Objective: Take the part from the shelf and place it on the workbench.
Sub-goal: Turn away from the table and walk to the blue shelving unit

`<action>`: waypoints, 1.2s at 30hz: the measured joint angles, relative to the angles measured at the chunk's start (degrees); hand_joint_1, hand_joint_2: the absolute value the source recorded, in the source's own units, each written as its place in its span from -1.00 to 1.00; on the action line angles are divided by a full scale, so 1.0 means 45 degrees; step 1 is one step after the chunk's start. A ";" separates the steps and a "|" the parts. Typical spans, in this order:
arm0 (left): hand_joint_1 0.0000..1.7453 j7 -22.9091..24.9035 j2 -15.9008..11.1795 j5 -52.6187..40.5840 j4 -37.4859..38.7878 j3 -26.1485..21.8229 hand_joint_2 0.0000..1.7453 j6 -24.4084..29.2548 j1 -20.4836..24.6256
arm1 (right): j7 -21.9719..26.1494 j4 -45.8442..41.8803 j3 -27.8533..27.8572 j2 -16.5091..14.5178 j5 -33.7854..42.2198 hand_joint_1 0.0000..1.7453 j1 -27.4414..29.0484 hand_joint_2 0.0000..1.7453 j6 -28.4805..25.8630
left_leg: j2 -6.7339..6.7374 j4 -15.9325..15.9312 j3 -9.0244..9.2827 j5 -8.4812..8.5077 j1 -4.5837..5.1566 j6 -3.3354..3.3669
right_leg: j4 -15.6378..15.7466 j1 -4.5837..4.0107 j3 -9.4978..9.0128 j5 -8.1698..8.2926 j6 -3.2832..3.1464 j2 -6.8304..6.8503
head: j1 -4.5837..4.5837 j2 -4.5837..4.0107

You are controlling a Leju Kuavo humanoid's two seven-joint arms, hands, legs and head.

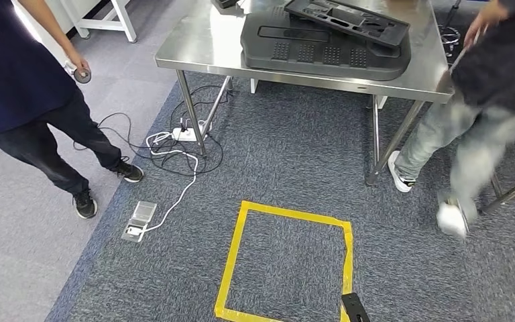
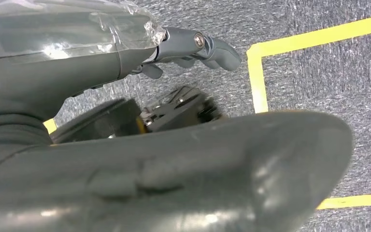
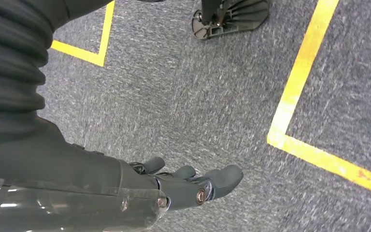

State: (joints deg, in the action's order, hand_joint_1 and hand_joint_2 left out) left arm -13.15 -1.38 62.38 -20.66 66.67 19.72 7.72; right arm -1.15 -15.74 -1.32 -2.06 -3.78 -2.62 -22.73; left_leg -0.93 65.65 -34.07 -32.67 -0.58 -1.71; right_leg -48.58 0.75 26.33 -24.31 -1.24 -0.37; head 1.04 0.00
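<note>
Two large black moulded plastic parts (image 1: 325, 40) are seen stacked on the stainless-steel counter (image 1: 188, 50), so placement is judged done. The left hand (image 2: 193, 46) and right hand (image 3: 193, 186) hang empty, fingers loosely apart, over grey carpet (image 1: 288, 168); a return to the shelf seems next.

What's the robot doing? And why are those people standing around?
Right now the robot holds nothing. Its left hand and right hand hang down over the grey carpet, near the yellow tape square. Ahead stands a metal workbench with big black plastic parts stacked on it. One person stands on the left holding a small roll, and another person is stepping by the bench on the right.
</note>
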 joint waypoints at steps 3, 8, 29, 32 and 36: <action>-1.00 0.0040 0.0000 -0.0008 -0.0025 0.0004 -1.00 0.0047 -0.0029 | -0.0039 0.0000 -0.0002 0.0000 0.0124 -1.00 0.0000 1.00 -0.0025 | 0.0060 0.0351 -0.0137 0.0197 -0.0005 0.0024 | 0.0000 -0.0008 -0.0034 -0.0017 0.0006 0.0256 | -0.0114 -0.0001; -1.00 0.0058 0.0000 -0.0019 -0.0039 0.0004 -1.00 0.0079 0.0056 | -0.0047 0.0000 -0.0007 -0.0004 0.0163 -1.00 -0.0002 1.00 -0.0061 | 0.1021 -0.3585 0.1690 0.1841 0.0176 0.0385 | -0.0038 -0.0077 -0.0155 -0.0134 0.0205 0.0543 | -0.0243 0.0000; -1.00 0.0034 0.0049 0.0029 -0.0101 0.0004 -1.00 0.0076 0.0151 | -0.0124 0.0000 -0.0121 0.0087 0.0582 -1.00 0.0041 1.00 -0.0147 | -0.0073 -0.1748 0.0809 0.0766 0.0073 0.0171 | 0.0145 -0.0007 -0.0085 0.0087 0.0034 -0.0172 | 0.0120 0.0000; -1.00 0.0010 0.0053 0.0021 -0.0101 0.0004 -1.00 0.0010 0.0144 | -0.0120 0.0000 -0.0181 0.0096 0.0616 -1.00 0.0060 1.00 -0.0151 | 0.0022 0.0766 -0.0365 -0.0210 0.0012 0.0046 | 0.0155 -0.0009 -0.0081 0.0076 0.0005 0.0135 | -0.0045 0.0000; -1.00 -0.0109 0.0050 0.0029 -0.0095 0.0004 -1.00 -0.0072 0.0152 | -0.0079 -0.0002 -0.0338 0.0096 0.0646 -1.00 0.0051 1.00 -0.0149 | 0.0526 -0.2008 0.1033 0.1312 0.0058 0.0206 | 0.0143 -0.0011 -0.0208 -0.0003 0.0091 0.0398 | -0.0173 0.0000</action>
State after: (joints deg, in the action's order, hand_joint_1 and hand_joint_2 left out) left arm -13.64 -1.15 62.51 -21.09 66.69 19.40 8.40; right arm -1.50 -15.75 -2.85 -1.63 -0.87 -2.39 -23.40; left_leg 1.44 56.62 -29.42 -26.77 -0.32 -0.78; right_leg -47.94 0.70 25.40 -24.33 -0.83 1.42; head 0.26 0.00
